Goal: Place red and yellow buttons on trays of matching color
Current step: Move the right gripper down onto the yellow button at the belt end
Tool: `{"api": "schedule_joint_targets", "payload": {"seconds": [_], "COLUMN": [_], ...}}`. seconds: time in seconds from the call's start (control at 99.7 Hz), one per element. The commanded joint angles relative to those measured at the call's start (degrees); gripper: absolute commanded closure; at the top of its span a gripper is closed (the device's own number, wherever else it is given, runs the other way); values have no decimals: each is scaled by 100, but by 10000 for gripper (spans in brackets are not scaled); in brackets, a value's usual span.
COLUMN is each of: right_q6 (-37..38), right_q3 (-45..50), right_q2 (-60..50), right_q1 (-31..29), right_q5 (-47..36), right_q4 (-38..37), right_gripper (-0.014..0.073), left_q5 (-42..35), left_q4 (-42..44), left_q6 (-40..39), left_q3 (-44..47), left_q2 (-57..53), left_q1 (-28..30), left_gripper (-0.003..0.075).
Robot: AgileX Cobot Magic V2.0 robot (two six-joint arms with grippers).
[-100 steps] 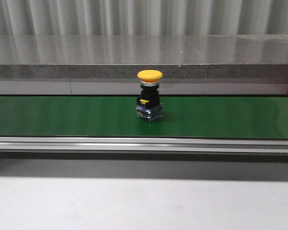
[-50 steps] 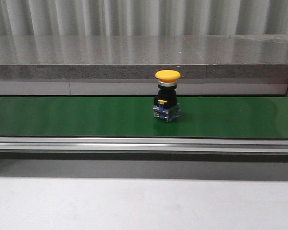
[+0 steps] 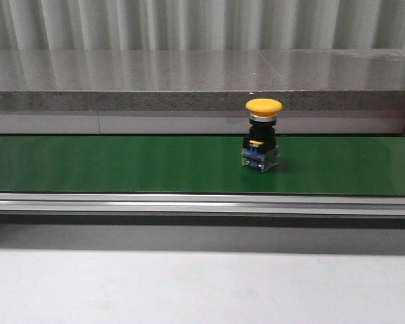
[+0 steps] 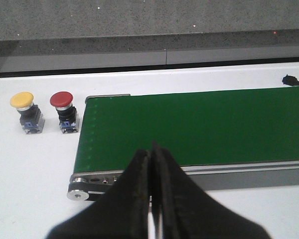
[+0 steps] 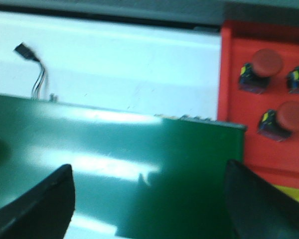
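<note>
Upright, yellow button (image 3: 263, 136), cap uppermost, axis vertical

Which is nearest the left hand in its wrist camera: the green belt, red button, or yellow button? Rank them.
From the left hand:
1. Green belt, directly beyond the closed fingers.
2. Red button, beside the belt's end.
3. Yellow button, next to the red one, farther from the belt.

On my front camera, the upright yellow button (image 3: 263, 135) has ridden the green conveyor belt (image 3: 121, 165) further toward the right.
</note>
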Motion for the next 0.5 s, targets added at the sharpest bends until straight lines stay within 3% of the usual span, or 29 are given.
{"api": "schedule_joint_targets", "payload": {"seconds": [0.0,0.201,0.491], "right_q6": [-124,-254,-254], "right_q3": [145,337,337], "right_q2": [-339,-153,464], "right_q1": [242,1203,2310], "right_q5": [-95,119,-438], "right_q4": [137,137,137], "right_gripper": [-11,-11,-11], "left_q5": [-425,-425,-425], "left_q4": [24,24,24], "left_q6": [5,5,5], "left_q3": [-152,-152,-152], "left_q2": [42,42,42], "left_q1": [-45,-45,-45], "left_gripper": [739,739,739]}}
